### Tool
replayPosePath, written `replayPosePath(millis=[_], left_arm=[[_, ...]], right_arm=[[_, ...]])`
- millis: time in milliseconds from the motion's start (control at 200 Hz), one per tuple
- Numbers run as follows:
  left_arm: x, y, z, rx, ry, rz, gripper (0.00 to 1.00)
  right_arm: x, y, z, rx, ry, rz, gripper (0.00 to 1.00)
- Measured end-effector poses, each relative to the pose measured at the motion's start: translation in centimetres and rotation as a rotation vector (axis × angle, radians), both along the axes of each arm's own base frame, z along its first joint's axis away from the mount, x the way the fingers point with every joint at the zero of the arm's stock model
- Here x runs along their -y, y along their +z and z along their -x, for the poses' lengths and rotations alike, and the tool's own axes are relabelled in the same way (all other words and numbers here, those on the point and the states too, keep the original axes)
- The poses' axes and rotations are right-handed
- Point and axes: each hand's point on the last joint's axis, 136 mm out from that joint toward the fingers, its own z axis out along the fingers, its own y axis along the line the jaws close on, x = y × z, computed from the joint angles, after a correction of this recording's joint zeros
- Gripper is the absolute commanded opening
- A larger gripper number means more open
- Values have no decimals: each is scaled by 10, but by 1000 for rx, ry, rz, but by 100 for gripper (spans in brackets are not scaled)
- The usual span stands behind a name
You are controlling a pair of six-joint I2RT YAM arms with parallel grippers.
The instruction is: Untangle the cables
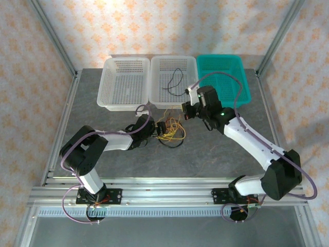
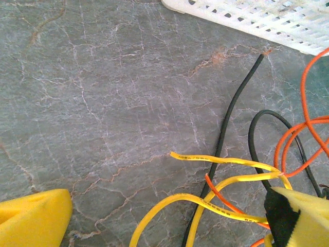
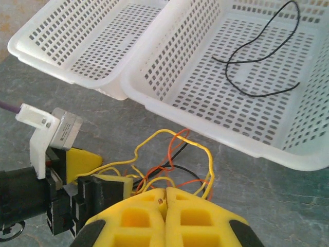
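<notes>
The cables [image 1: 173, 131] lie as a loose yellow, orange and black tangle on the grey table in front of the baskets. My left gripper [image 1: 161, 128] is open at the tangle's left side. Its yellow pads [image 2: 32, 218] stand far apart, with yellow loops [image 2: 182, 196], a black cable [image 2: 231, 108] and orange strands [image 2: 302, 87] lying between and beyond them. My right gripper [image 3: 164, 191] hovers over the tangle's far edge with its pads pressed together; a yellow cable end is pinched in the seam. A separate black cable [image 3: 262, 56] lies inside the middle white basket.
Three baskets line the table's far edge: a left white one [image 1: 105, 85], the middle white one [image 1: 154, 92] and a teal one [image 1: 241, 87]. The middle basket's near rim [image 3: 231, 141] sits just beyond the tangle. My left gripper [image 3: 95, 172] lies beside my right one.
</notes>
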Motion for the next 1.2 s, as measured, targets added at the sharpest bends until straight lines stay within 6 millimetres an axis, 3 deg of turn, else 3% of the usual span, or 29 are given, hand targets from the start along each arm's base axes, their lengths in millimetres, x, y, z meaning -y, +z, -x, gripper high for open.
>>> replayPosePath(millis=[521,1197], left_arm=[[-2,-1,0,28,8,6,99],[-2,0,1,37,10,4,99]], right_arm=[[65,44,-29,124,-202,58,0],[172,57,-55,161,-656,117,0]])
